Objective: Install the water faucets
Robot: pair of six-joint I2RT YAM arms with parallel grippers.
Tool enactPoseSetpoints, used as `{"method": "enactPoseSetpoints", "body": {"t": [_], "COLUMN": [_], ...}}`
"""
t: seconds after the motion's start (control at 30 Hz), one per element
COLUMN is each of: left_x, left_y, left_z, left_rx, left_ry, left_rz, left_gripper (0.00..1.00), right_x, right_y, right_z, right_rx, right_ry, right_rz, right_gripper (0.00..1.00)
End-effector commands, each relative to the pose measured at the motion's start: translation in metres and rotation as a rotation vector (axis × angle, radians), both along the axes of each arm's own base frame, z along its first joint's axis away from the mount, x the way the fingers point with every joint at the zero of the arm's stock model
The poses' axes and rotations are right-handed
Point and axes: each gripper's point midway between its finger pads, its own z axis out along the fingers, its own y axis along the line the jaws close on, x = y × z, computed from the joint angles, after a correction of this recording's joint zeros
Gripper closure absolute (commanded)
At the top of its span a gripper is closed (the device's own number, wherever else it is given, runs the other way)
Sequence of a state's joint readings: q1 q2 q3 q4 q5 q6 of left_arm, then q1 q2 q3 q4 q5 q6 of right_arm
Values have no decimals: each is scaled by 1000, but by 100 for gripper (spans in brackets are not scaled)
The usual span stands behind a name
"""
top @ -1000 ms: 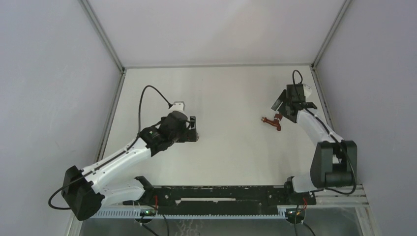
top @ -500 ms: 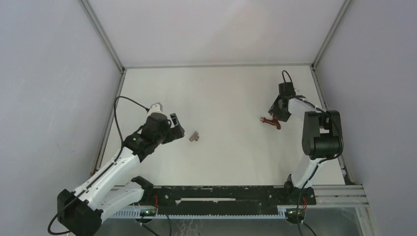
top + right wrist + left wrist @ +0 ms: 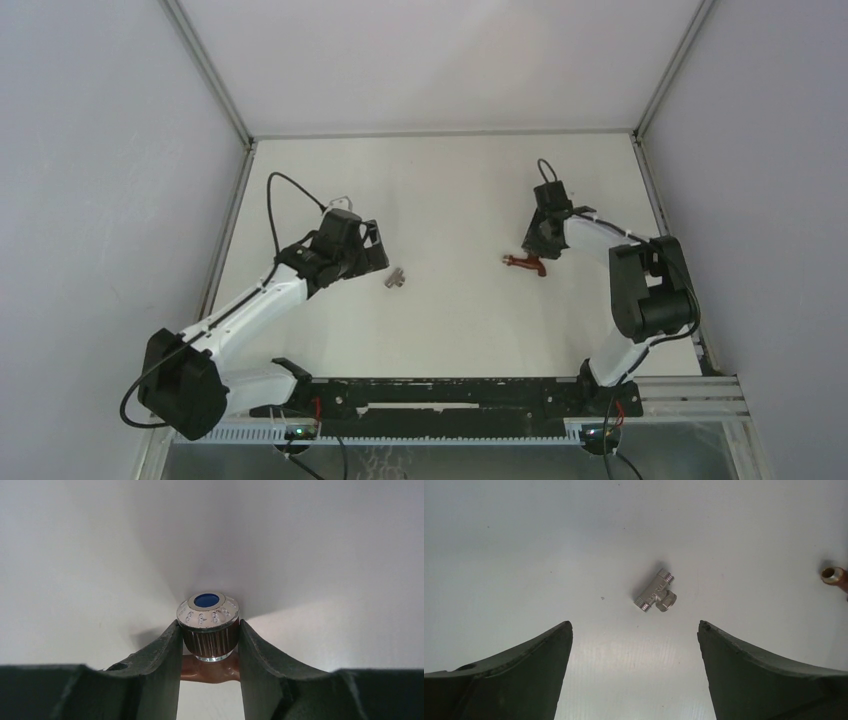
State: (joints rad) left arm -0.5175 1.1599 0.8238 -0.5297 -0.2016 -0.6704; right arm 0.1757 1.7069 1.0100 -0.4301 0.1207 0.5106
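The reddish-brown faucet (image 3: 526,264) is held in my right gripper (image 3: 541,247) right of the table's middle. In the right wrist view the jaws are shut on its ribbed knob (image 3: 208,630), which has a silver cap with a blue dot; the brown pipe runs across below the knob. The small silvery T-shaped fitting (image 3: 396,279) lies loose on the white table. In the left wrist view the fitting (image 3: 655,591) lies ahead of my open, empty left gripper (image 3: 634,630). In the top view the left gripper (image 3: 372,258) is just left of it, apart from it. The faucet's pipe end (image 3: 835,575) shows at the left wrist view's right edge.
The white table (image 3: 450,190) is bounded by grey walls with metal frame posts at the back corners. A black rail (image 3: 450,395) with the arm bases runs along the near edge. A black cable (image 3: 285,200) loops off the left arm.
My right gripper has moved left toward the table's middle, carrying the faucet with it. My left gripper has pulled back from the fitting, then shifted in beside it.
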Motion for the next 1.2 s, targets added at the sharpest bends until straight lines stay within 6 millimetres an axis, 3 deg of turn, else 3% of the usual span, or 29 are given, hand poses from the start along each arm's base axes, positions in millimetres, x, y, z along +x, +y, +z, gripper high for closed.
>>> {"method": "enactPoseSetpoints", "body": {"t": [0.0, 0.1, 0.23, 0.33, 0.43, 0.8, 1.03, 1.17], "left_x": [16, 14, 7, -1, -11, -23, -31, -39], "left_y": [-18, -33, -56, -85, -107, -129, -143, -157], "left_z": [17, 18, 34, 51, 62, 86, 107, 117], "left_rx": [-56, -93, -102, -231, -348, -476, -557, -638], "left_ry": [-44, -35, -82, -143, -161, -280, -305, -318], "left_rz": [-40, -97, -208, -339, -442, -519, -598, -674], "left_gripper": [3, 4, 4, 4, 3, 1, 0, 3], "right_x": [-24, -42, -49, -45, -44, -55, -65, -70], "right_y": [33, 59, 83, 97, 110, 144, 150, 154], "right_z": [9, 9, 25, 49, 69, 116, 159, 169], "right_rx": [21, 35, 71, 151, 227, 411, 478, 517], "right_ry": [-16, -13, -60, -128, -180, -297, -403, -413], "right_rz": [101, 170, 231, 247, 266, 283, 276, 288], "right_gripper": [61, 61, 83, 100, 100, 100, 100, 100]}}
